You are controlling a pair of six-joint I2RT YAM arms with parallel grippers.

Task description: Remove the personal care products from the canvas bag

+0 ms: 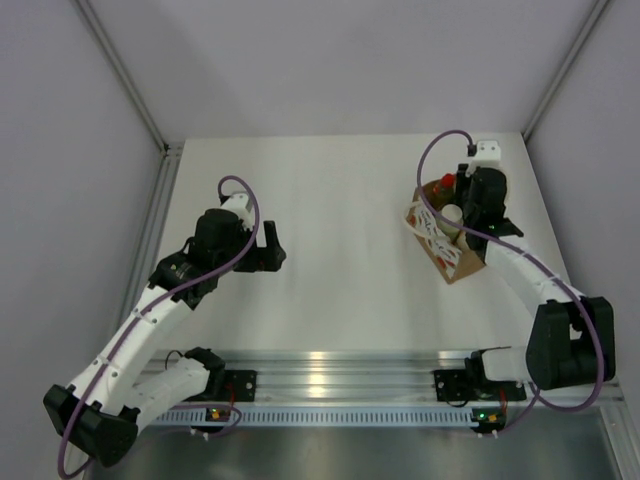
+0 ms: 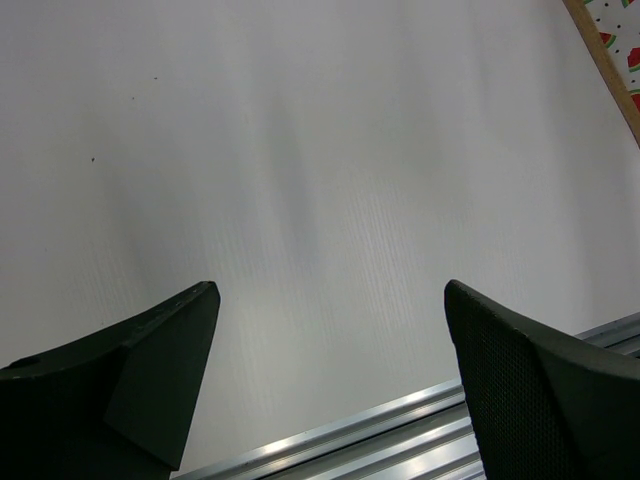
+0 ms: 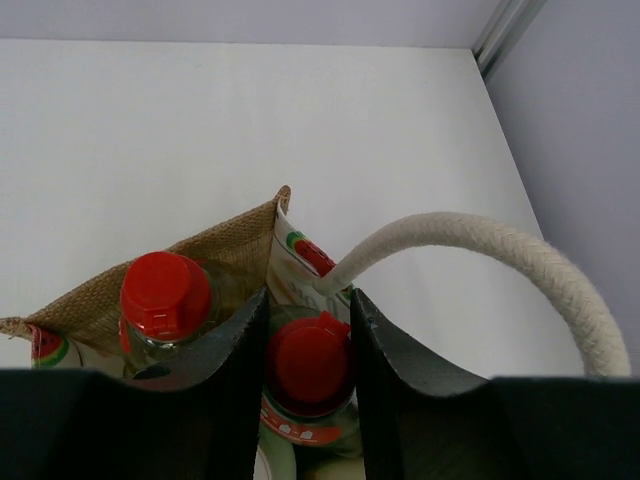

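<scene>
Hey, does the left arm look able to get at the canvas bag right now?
Probably not readily: the left hand hangs open far across the table from the canvas bag, and the right hand fills its mouth, closed on a red-capped bottle.

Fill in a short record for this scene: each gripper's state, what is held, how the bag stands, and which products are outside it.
left gripper: open, holding nothing, over the table
right gripper: shut on the cap of a red-capped bottle that stands inside the canvas bag
canvas bag: upright on the right side of the table, rope handle arching beside the right gripper
also in the bag: second red-capped bottle, next to the gripped one
products outside the bag: none in view
</scene>
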